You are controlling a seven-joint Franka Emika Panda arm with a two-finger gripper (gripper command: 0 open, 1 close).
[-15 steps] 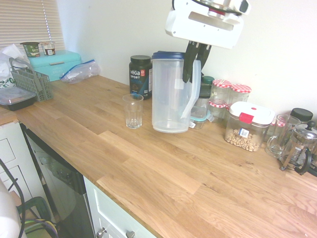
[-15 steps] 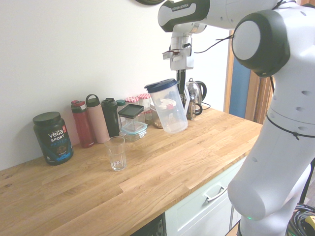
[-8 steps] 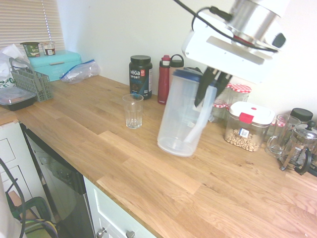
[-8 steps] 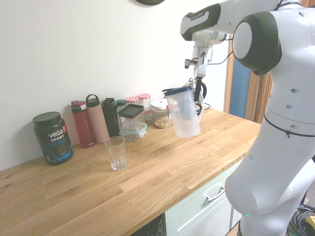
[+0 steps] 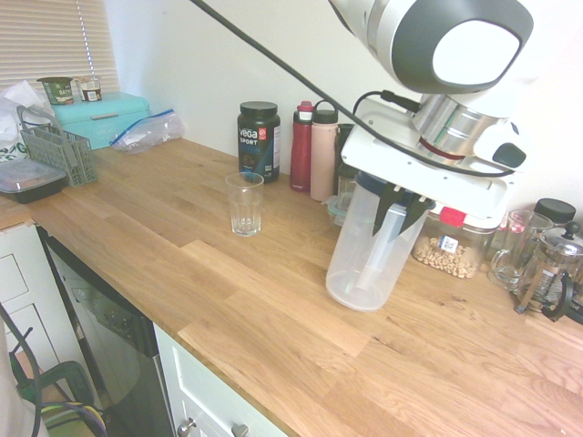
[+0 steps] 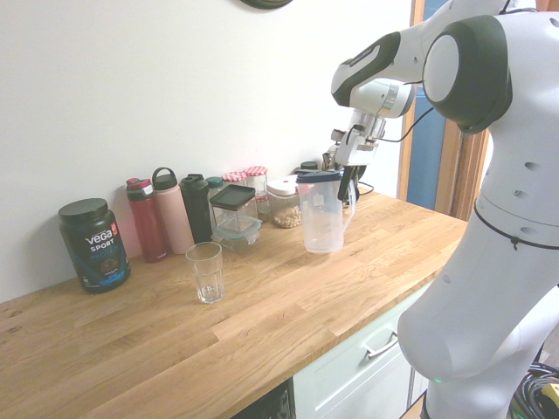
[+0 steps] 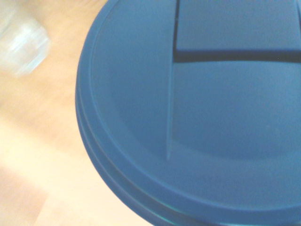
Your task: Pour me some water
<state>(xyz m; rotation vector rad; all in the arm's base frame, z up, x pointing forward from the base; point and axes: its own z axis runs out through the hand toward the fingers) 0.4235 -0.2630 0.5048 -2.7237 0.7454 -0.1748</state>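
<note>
Pitcher (image 5: 357, 280) is right under the claw (image 5: 389, 231), folks, with the claw clamped on its handle (image 6: 352, 202), just beside the blue lid (image 7: 127, 108). It looks tilted in the first exterior view, pretty much upright in the second, and I can't tell if its base touches the wooden counter (image 5: 228, 300). The clear glass (image 5: 245, 205) stands upright on the counter, well apart from both claw and pitcher. A see-through tub of beige bits (image 5: 446, 255) sits near the pitcher, toward the wall.
</note>
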